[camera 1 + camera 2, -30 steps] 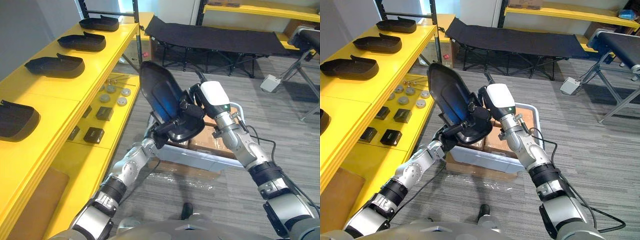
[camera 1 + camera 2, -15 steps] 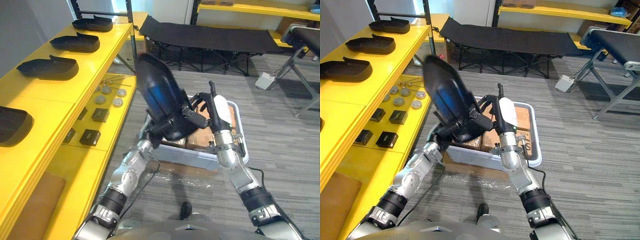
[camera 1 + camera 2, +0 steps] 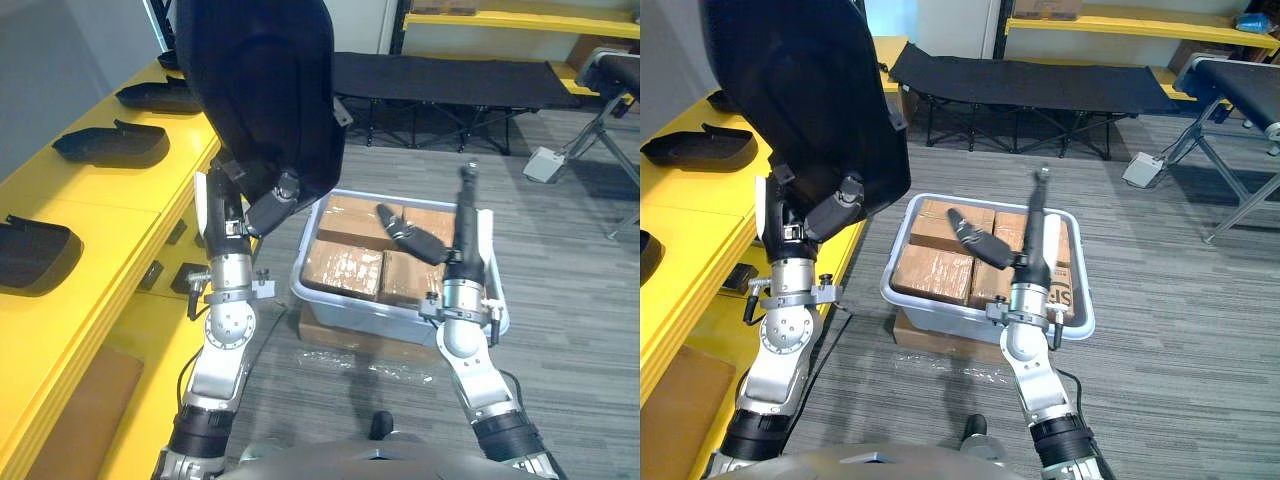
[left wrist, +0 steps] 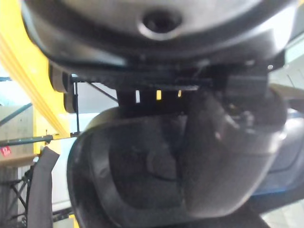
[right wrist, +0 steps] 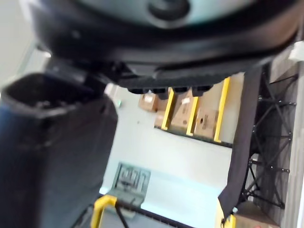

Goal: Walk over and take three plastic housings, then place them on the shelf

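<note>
One plastic housing (image 3: 255, 90) is raised high in the left hand (image 3: 268, 205), fingers clamped on its lower rim (held up, I'd guess, to clear the yellow shelf (image 3: 120, 205) edge before set-down). Right hand (image 3: 410, 238) hangs over the boxes (image 3: 345, 270) in the grey tote (image 3: 370, 318), fingers straight and apart, holding nothing; likely parked out of the way. More housings (image 3: 110, 145) sit in a row on the shelf. Bare stretch between two of them looks like the drop spot.

The left hand (image 3: 832, 203) grips the lower edge of a large black plastic housing (image 3: 800, 100), raised beside the yellow shelf (image 3: 685, 205), where more housings lie. The right hand (image 3: 1033, 243) stands upright with straight fingers over a grey bin (image 3: 940, 318) of cardboard boxes (image 3: 933, 272).
</note>
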